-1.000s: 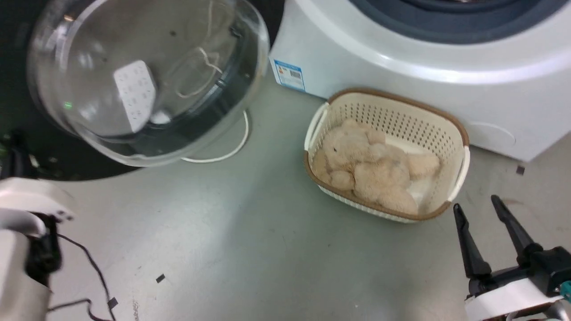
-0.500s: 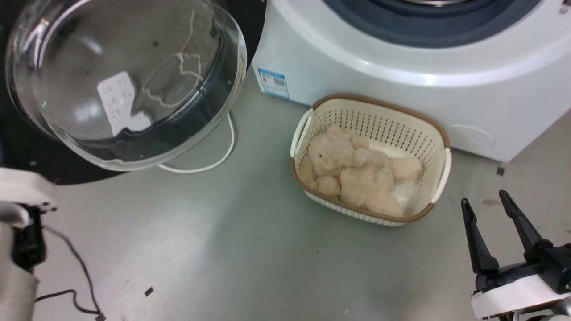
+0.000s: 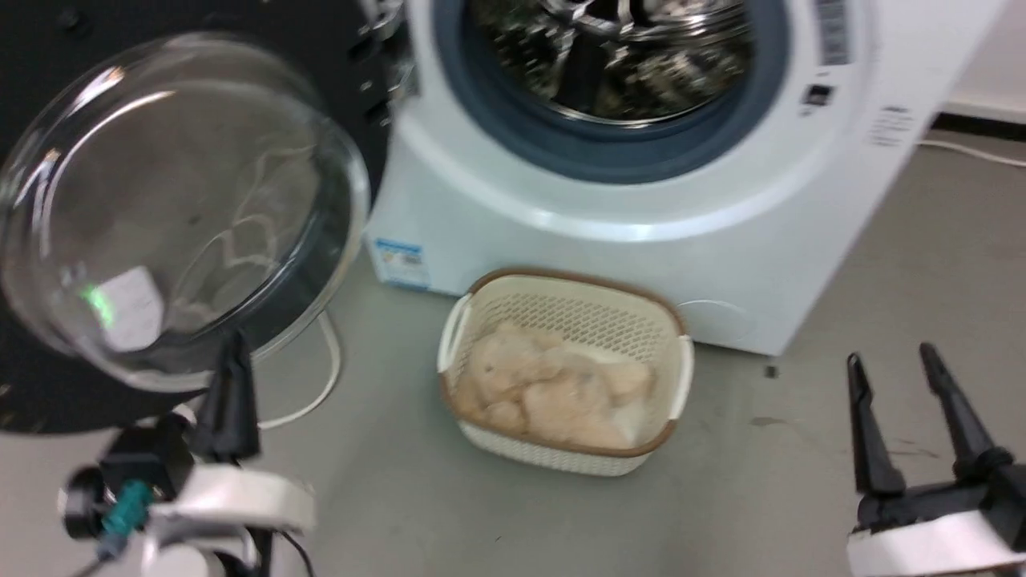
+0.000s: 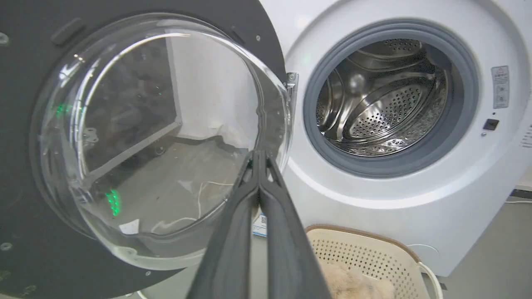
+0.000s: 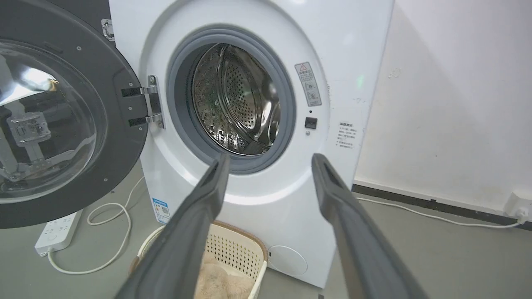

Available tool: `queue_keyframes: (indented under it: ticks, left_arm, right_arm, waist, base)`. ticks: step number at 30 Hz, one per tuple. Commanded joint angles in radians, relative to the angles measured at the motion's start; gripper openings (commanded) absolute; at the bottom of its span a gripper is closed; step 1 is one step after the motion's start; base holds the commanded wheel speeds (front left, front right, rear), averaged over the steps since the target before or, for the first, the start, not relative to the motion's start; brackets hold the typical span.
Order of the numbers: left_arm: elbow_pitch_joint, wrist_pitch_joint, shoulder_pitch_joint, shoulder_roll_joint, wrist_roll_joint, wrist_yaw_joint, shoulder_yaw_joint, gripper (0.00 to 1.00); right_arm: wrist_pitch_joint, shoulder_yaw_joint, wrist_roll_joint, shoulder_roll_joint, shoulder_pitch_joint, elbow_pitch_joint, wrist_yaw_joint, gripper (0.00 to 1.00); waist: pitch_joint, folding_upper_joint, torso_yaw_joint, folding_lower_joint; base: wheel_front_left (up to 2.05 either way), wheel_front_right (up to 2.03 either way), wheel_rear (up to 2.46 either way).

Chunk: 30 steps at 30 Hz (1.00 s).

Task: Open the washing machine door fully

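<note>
The washing machine door (image 3: 120,200) is round, glossy black, with a bulging clear glass bowl at its centre. It stands swung wide open, hinged at the white machine's left side.

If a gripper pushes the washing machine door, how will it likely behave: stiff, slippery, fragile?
The washing machine door will probably swing as one stiff piece, since it hangs on a metal hinge. Its bulging glass window looks glossy, so a push there may slip off.

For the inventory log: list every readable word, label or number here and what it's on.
Nothing is legible.
Warning sticker, washing machine front: red triangle sign, print too small.
Blue label, lower left corner: blurred.
Small print beside the latch socket: too small.
</note>
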Motion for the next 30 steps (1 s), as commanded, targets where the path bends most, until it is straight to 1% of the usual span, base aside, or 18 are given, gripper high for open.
queue_keyframes:
  ticks: [1, 2, 6, 9, 12, 18, 22, 30]
  left_arm:
    - [-0.005, -0.004, 0.018, -0.007, 0.01, 0.0, 0.0, 0.2]
    - [-0.009, -0.004, 0.037, -0.017, 0.018, 0.002, -0.003, 1.0]
    - [-0.02, -0.004, 0.1, -0.047, 0.069, 0.014, -0.013, 1.0]
    - [-0.017, -0.004, 0.145, -0.075, 0.086, 0.011, -0.021, 1.0]
    - [-0.021, -0.004, 0.18, -0.101, 0.1, 0.007, -0.022, 1.0]
    - [-0.027, -0.004, 0.229, -0.127, 0.159, 0.01, -0.051, 1.0]
    - [-0.024, -0.004, 0.23, -0.124, 0.194, 0.009, -0.061, 1.0]
    - [-0.011, -0.004, 0.219, -0.131, 0.218, -0.01, -0.06, 1.0]
  right_arm:
    - [-0.004, 0.003, -0.005, 0.005, 0.015, -0.005, -0.001, 1.0]
    - [-0.004, 0.007, -0.009, 0.006, 0.024, -0.006, -0.001, 1.0]
    - [-0.005, 0.008, -0.012, 0.011, 0.058, -0.008, -0.001, 1.0]
    - [-0.005, 0.011, -0.007, 0.013, 0.083, -0.004, -0.001, 1.0]
    - [-0.005, 0.018, 0.012, 0.014, 0.106, 0.005, -0.001, 1.0]
    - [-0.005, 0.018, 0.027, 0.014, 0.128, 0.027, -0.001, 1.0]
    - [-0.005, 0.017, 0.032, 0.014, 0.131, 0.041, -0.001, 1.0]
    - [-0.005, 0.021, 0.035, 0.014, 0.126, 0.052, -0.001, 1.0]
  waist:
    - [-0.044, 0.0, -0.051, 0.0002]
    - [-0.051, 0.0, -0.063, 0.0002]
    - [-0.078, 0.0, -0.103, 0.0002]
    - [-0.092, 0.0, -0.123, 0.0002]
    - [-0.104, 0.0, -0.135, 0.0002]
    - [-0.113, 0.0, -0.143, 0.0002]
    - [-0.112, 0.0, -0.143, 0.0002]
    - [-0.11, 0.0, -0.137, 0.0002]
  base:
    - [0.0, 0.0, 0.0]
    - [0.0, 0.0, 0.0]
    - [0.0, 0.0, 0.0]
    - [0.0, 0.0, 0.0]
    - [0.0, 0.0, 0.0]
    - [0.0, 0.0, 0.0]
    - [0.0, 0.0, 0.0]
    - [0.0, 0.0, 0.0]
